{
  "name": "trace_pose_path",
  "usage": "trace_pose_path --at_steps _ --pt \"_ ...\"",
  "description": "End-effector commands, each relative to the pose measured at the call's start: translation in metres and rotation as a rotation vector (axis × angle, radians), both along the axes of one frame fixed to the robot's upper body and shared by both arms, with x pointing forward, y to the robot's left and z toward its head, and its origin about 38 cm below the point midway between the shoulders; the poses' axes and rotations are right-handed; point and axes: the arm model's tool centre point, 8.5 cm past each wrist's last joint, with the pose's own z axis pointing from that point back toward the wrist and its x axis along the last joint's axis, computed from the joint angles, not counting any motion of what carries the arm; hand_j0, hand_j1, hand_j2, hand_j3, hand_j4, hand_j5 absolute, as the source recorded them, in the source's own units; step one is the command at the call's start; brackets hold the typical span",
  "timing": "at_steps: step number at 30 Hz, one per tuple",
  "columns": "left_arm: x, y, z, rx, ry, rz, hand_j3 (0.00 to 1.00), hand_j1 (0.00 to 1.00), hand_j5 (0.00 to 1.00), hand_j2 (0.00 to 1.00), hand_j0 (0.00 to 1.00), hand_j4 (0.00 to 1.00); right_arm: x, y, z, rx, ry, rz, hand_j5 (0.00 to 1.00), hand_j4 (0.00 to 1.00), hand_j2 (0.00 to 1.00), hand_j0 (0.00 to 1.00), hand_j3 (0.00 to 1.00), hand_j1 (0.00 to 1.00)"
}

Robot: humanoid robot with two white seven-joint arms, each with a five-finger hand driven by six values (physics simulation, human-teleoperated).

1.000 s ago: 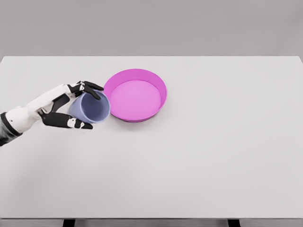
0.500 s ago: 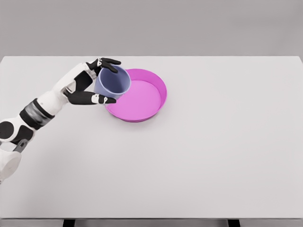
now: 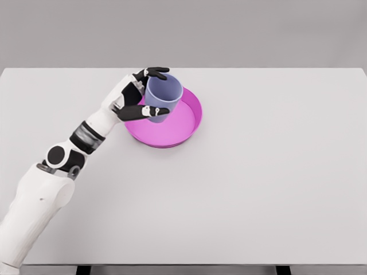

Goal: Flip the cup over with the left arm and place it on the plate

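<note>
Holding the cup (image 3: 162, 97) mouth-up over the plate (image 3: 182, 123), our left hand (image 3: 139, 98) has its fingers wrapped round the wall. We judge the placing step underway; next we lower it, then release.

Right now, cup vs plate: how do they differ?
The cup is lavender-blue, the plate magenta. The cup is tall and narrow, the plate wide and shallow. The left hand grips the cup over the plate; the plate rests on the table. Both open upward.

Bare table (image 3: 269, 172) right of plate (image 3: 192, 123); cup (image 3: 162, 97) and left arm (image 3: 86, 137) over its left half.
</note>
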Motion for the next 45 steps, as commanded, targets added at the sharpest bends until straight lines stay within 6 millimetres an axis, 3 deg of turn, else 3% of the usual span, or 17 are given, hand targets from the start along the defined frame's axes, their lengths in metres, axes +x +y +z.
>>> trace_pose_path --at_steps 1,7,17,35,45 --pt "0.0 -0.006 0.0 -0.042 -0.023 0.006 0.52 0.52 0.52 0.52 0.52 0.52 0.0 0.0 0.0 0.0 0.0 -0.001 1.0 1.0 1.0 1.0 1.0 1.0" --pt "0.001 -0.007 -0.002 -0.196 -0.097 0.061 0.51 0.51 0.51 0.51 0.51 0.51 0.0 0.0 0.0 0.0 0.0 0.001 1.0 1.0 1.0 1.0 1.0 1.0" --pt "0.019 -0.013 -0.048 -0.2 0.041 0.141 0.51 0.51 0.51 0.51 0.51 0.51 0.0 0.0 0.0 0.0 0.0 -0.001 1.0 1.0 1.0 1.0 1.0 1.0" --pt "0.026 -0.02 -0.06 -0.197 0.082 0.158 0.52 0.52 0.52 0.52 0.52 0.52 0.0 0.0 0.0 0.0 0.0 0.001 1.0 1.0 1.0 1.0 1.0 1.0" --pt "0.025 -0.025 -0.082 -0.185 0.149 0.179 0.53 0.53 0.53 0.53 0.53 0.53 0.0 0.0 0.0 0.0 0.0 -0.001 1.0 1.0 1.0 1.0 1.0 1.0"
